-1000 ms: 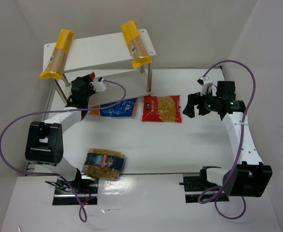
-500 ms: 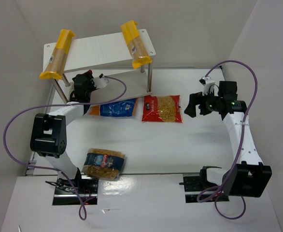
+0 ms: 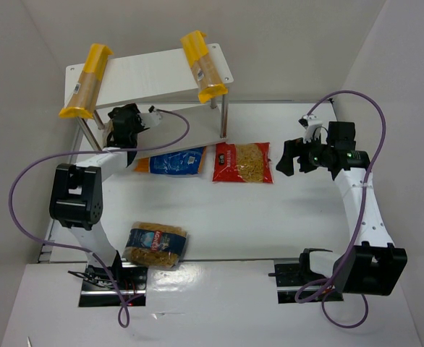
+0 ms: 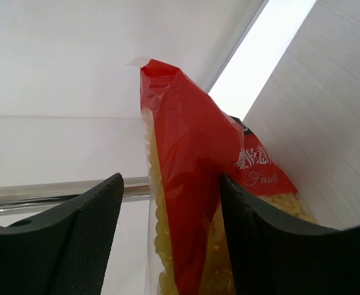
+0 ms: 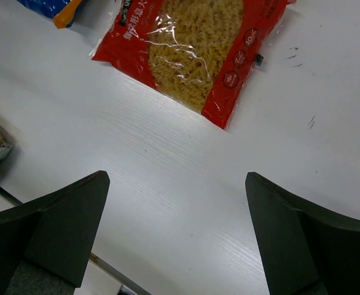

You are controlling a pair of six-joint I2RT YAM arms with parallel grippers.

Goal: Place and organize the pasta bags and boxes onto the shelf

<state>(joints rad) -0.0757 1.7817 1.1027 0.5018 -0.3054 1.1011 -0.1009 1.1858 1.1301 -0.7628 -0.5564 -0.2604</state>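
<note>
Two spaghetti boxes (image 3: 85, 81) (image 3: 203, 66) lie across the top board of the white shelf (image 3: 147, 76). My left gripper (image 3: 125, 116) reaches under that board. In its wrist view a red-topped bag (image 4: 192, 160) of pasta stands between the jaws of the left gripper (image 4: 171, 233). The bag rests against the right finger, and a gap shows at the left finger. A second red-topped bag (image 3: 243, 163) lies flat on the table, also in the right wrist view (image 5: 198, 43). My right gripper (image 3: 288, 157) (image 5: 177, 239) hovers open and empty to its right.
A mostly blue bag with an orange end (image 3: 172, 161) lies by the shelf's front legs. A blue-labelled bag (image 3: 155, 246) lies near the left arm's base. A metal shelf leg (image 4: 57, 193) crosses behind the left finger. White walls enclose the table.
My left gripper has pushed further back under the top board, and the bag's red top no longer shows from above. The right arm has hardly moved.
</note>
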